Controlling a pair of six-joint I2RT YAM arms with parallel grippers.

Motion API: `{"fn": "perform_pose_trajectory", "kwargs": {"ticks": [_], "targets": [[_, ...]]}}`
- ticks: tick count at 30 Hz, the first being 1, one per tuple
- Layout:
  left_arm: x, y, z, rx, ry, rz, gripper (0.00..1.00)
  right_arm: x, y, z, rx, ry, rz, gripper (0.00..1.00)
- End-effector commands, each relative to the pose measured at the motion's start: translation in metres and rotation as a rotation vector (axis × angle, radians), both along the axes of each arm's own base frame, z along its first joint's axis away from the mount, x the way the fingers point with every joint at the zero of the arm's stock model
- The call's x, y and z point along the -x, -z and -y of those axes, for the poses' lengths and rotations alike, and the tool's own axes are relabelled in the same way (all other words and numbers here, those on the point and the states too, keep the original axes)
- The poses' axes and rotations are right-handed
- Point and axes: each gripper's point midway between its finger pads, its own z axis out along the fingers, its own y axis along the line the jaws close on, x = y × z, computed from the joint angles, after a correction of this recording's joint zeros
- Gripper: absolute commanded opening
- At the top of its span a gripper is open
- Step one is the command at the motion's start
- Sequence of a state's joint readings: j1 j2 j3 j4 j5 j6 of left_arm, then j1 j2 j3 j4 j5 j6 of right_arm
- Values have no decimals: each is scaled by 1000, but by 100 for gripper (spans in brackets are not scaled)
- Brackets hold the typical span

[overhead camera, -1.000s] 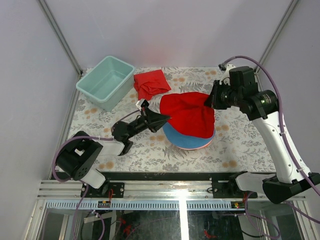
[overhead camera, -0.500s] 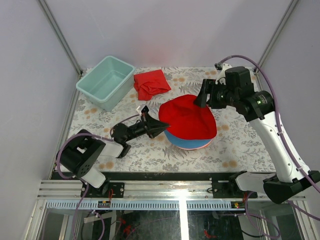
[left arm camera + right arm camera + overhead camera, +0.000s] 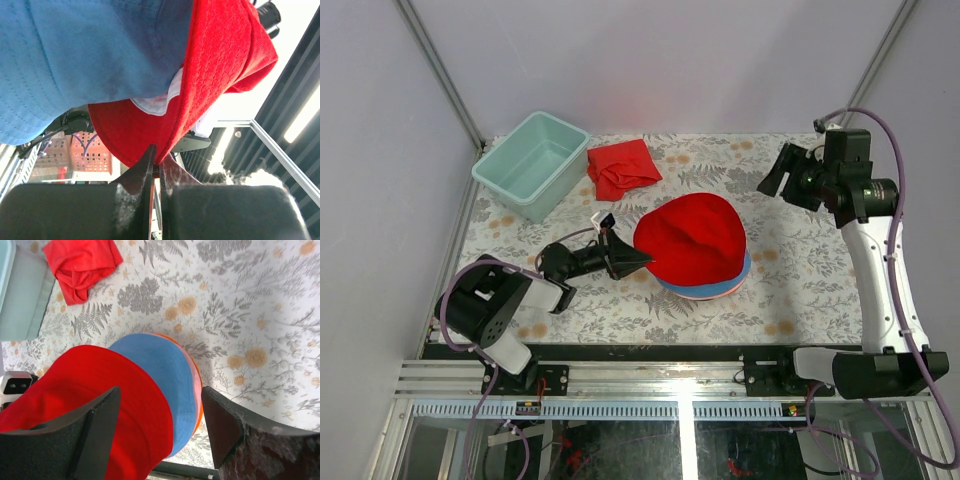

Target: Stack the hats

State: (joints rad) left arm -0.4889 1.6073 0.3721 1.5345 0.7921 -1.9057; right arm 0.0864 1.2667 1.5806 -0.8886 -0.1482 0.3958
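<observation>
The hats lie in one pile at the table's middle. The red hat (image 3: 692, 240) is on top and covers most of it. Below it, only the rims of the blue hat (image 3: 725, 288) and the pink hat (image 3: 692, 296) show. In the right wrist view the red hat (image 3: 100, 390) lies over the blue hat (image 3: 160, 360), with thin pink (image 3: 196, 382) and orange (image 3: 199, 415) edges below. My left gripper (image 3: 645, 260) is shut on the red hat's left brim (image 3: 150, 135), its tips (image 3: 159, 161) pinching the fabric. My right gripper (image 3: 775, 172) is open, empty, and raised to the right of the pile.
A teal bin (image 3: 532, 165) stands at the back left. A crumpled red cloth (image 3: 623, 167) lies beside it, also in the right wrist view (image 3: 82, 262). The floral table cover (image 3: 800, 270) runs to a black rail (image 3: 670, 352) along the near edge.
My right gripper opened, let go of the red hat and drew back up and to the right. The red hat slackened into a rounder, hollow shape over the pile. The left gripper kept its hold.
</observation>
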Motion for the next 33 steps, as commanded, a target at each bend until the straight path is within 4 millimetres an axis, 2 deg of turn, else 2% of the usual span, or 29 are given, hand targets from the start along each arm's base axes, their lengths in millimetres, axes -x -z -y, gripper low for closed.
{"fn": "perform_pose_trajectory", "kwargs": {"ticks": [1,4,7,9,18,27,33], "targets": [[7,-1,-8,-7,40,98,0,2,17,-21,-190,-144,-8,72],[2,3,-14,-20,35,94,0,7,32,-38,-345,-230,-12,71],[-2,5,-14,-25,39,86,0,13,37,-58,-492,-344,13,69],[-5,4,-13,-23,45,88,0,15,40,-64,-543,-385,19,69],[-17,-4,-8,-11,52,89,0,10,51,-72,-667,-452,21,68],[-25,-4,-5,-9,56,82,0,7,58,-74,-704,-460,2,58],[-26,-1,-3,-14,69,74,0,-2,66,-61,-590,-404,10,68]]}}
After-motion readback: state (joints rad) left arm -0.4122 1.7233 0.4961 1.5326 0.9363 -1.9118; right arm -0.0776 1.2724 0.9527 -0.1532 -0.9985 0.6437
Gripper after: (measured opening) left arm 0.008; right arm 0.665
